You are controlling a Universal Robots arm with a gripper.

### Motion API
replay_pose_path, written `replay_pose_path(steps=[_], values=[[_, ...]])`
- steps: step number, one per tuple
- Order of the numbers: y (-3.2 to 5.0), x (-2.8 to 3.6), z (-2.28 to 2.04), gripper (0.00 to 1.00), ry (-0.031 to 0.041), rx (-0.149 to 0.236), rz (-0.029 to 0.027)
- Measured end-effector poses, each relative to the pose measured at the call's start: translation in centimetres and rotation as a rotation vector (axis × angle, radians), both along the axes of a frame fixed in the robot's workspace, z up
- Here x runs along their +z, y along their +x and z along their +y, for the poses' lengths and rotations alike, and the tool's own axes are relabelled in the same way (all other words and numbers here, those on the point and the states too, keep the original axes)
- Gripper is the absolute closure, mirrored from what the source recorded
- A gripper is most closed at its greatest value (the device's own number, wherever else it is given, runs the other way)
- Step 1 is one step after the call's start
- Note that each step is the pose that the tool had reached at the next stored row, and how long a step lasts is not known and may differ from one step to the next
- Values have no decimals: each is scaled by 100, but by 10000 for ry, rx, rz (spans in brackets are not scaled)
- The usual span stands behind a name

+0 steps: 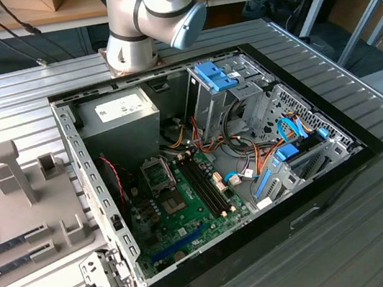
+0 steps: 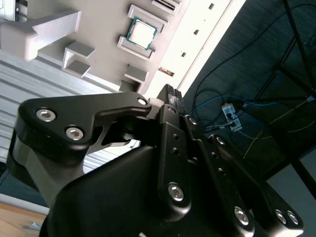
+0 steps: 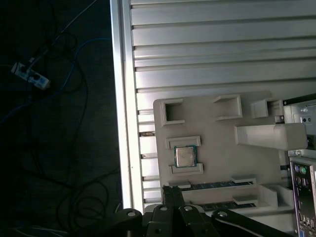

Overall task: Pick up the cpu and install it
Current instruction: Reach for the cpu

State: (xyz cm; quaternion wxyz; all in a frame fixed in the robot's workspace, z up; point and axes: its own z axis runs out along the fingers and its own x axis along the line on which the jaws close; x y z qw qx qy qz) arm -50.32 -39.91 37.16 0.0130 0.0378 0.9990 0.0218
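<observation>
1. The pick-up is the step in hand, and it's early: the cpu point(image 3: 185, 157) lies flat in its square pocket on the grey tray point(image 3: 217, 143), metal top up, nothing touching it. It shows in both wrist views point(image 2: 142, 32).
2. The gripper point(image 3: 172, 190) hangs above the tray, well apart from the cpu and off to one side, nearer the memory sticks point(image 3: 217, 185). Its tips look pressed together, pinching nothing.
3. In the exterior view the socket point(image 1: 158, 174) on the green board inside the case point(image 1: 258, 198) looks empty to me, so nothing is installed yet.
4. My call on the next move: it needs the jaws spread, the gripper centred squarely over the cpu, then a straight descent. The pocket's raised walls leave little room, so the grip should take 2 free edges, lightly.
</observation>
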Motion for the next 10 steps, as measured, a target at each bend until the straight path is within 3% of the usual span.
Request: replay_pose_path(steps=[10], values=[[16,-58,1,90,0,-1,0]])
